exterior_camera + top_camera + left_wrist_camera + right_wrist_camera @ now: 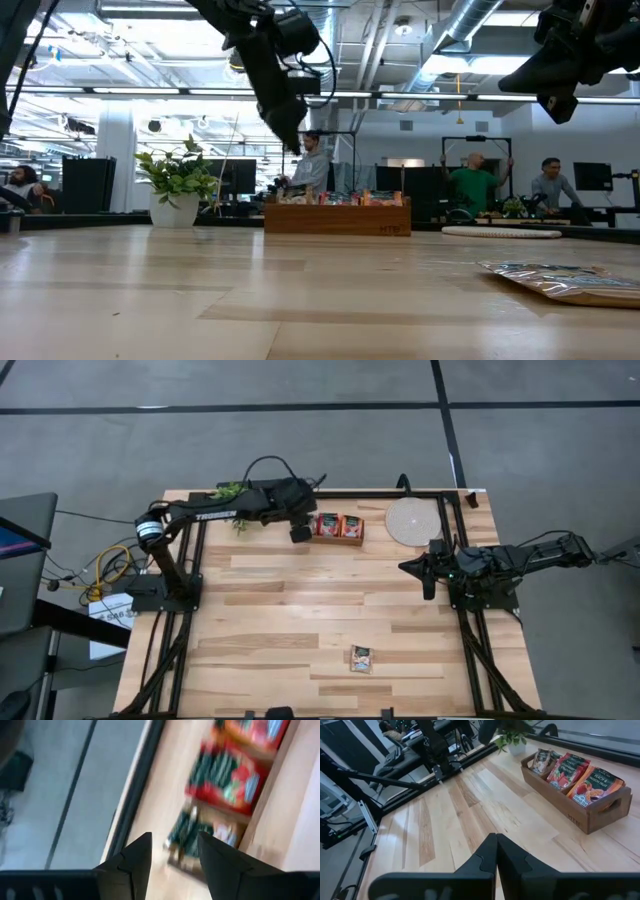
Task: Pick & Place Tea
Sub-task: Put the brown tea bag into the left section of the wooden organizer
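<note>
A brown wooden tray [336, 528] stands at the table's far edge. In it stand a pale green-white tea sachet [197, 837], a red one [565, 769] and an orange one [595, 785], leaning in their compartments. My left gripper [175, 854] hovers open just above the tray's left end, over the pale sachet, with nothing between its fingers. Another tea sachet [361, 658] lies flat on the table near the front edge. My right gripper [496, 845] waits shut at the table's right, holding nothing.
A round pale disc [415, 522] lies right of the tray at the far edge. A small potted plant [178, 182] stands at the far left, beside my left arm. The wide wooden middle of the table [300, 600] has free room. People stand in the room beyond the table.
</note>
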